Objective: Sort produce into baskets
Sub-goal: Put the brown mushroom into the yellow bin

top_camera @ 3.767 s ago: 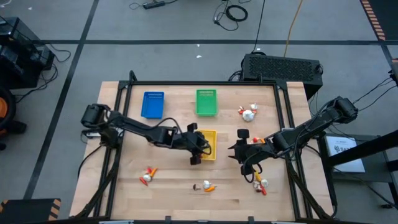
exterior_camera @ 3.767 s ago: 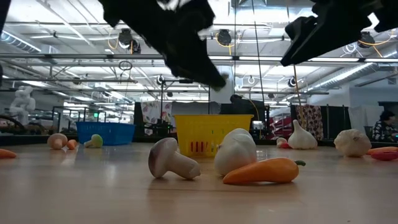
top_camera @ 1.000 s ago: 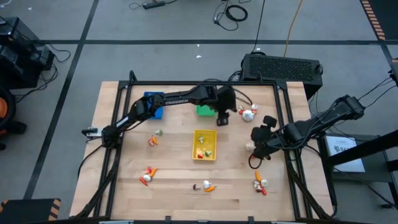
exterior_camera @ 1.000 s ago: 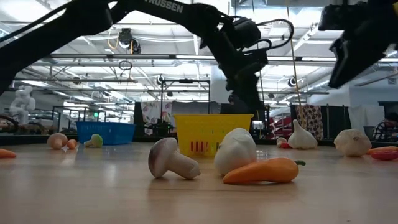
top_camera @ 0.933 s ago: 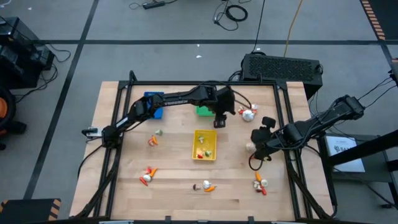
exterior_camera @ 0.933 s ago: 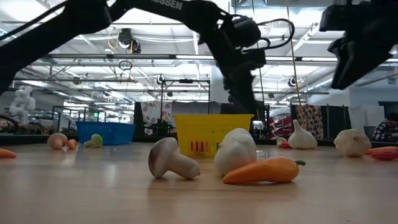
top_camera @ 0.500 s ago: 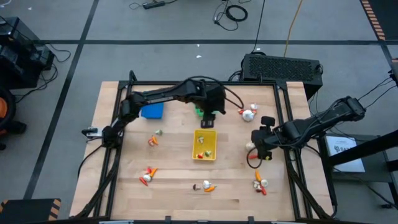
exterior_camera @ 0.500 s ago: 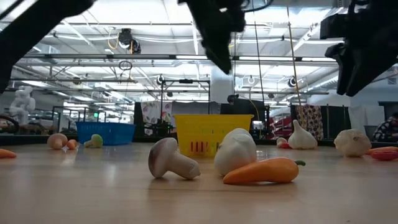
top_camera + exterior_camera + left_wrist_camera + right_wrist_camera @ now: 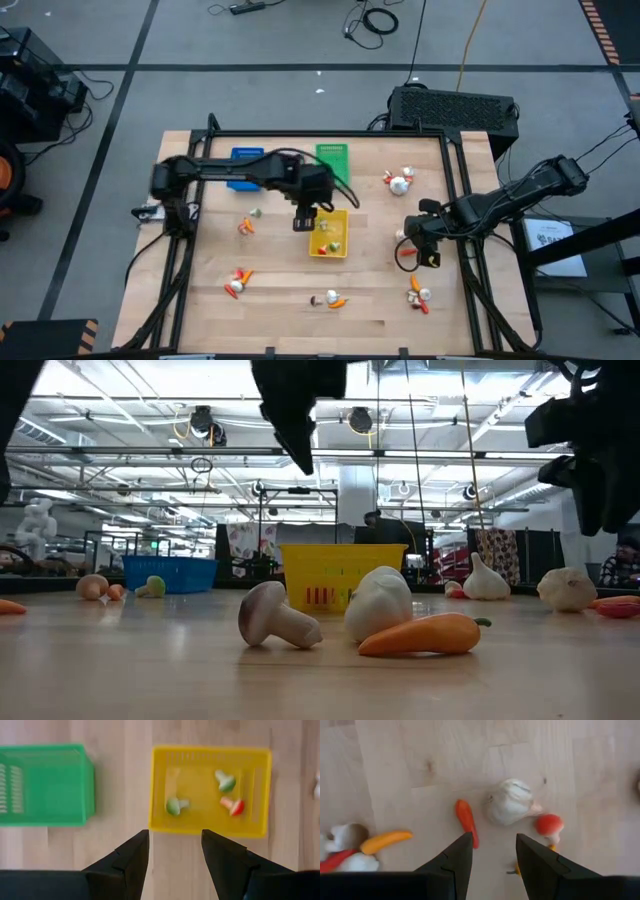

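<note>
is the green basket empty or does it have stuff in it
Empty as far as shown: the left wrist view sees into the green basket and only bare floor shows.

My wooden table [image 9: 200, 300] carries a blue basket [image 9: 244, 160], a green basket [image 9: 333, 155] and a yellow basket [image 9: 331, 232], with toy produce [image 9: 329, 299] lying scattered across its bare boards.

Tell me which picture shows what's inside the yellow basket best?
The left wrist view: the yellow basket lies open, showing three little mushrooms. The high view shows it small; the low view shows only its side wall. The right wrist view misses it.
</note>
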Controlling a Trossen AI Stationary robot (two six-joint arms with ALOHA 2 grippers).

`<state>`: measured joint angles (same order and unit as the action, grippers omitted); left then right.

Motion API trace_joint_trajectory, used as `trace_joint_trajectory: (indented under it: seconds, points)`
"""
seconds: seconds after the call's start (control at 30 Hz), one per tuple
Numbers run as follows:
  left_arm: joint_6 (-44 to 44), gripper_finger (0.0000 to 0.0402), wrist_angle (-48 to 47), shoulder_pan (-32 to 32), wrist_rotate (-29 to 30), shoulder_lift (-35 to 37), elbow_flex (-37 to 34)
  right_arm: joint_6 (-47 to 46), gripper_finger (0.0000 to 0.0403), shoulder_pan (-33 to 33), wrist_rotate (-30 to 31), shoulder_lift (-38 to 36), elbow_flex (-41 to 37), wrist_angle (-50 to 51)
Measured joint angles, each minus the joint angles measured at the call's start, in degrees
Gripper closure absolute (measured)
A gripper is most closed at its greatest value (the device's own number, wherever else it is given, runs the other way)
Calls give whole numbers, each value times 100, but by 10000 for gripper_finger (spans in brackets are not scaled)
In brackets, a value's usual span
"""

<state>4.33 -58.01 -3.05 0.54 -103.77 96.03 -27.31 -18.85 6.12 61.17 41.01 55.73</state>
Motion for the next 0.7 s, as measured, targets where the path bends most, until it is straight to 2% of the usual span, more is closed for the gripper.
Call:
trace_joint_trajectory:
  seconds: [0.13, 0.23, 0.43, 0.7]
  points:
    - [-107, 212, 1793, 97, -25, 695, -1279, 543, 261, 74, 308, 19, 3, -81]
    - [-130, 212, 2543, 143, -25, 999, -2012, 1015, 261, 249, 192, 158, 7, -170]
    - [-360, 212, 2803, 162, -16, 1223, -2657, 1322, 252, 707, -265, 601, 7, -145]
    - [3, 212, 3060, 142, 19, 1370, -2990, 1637, 188, 1227, -315, 1130, 374, 119]
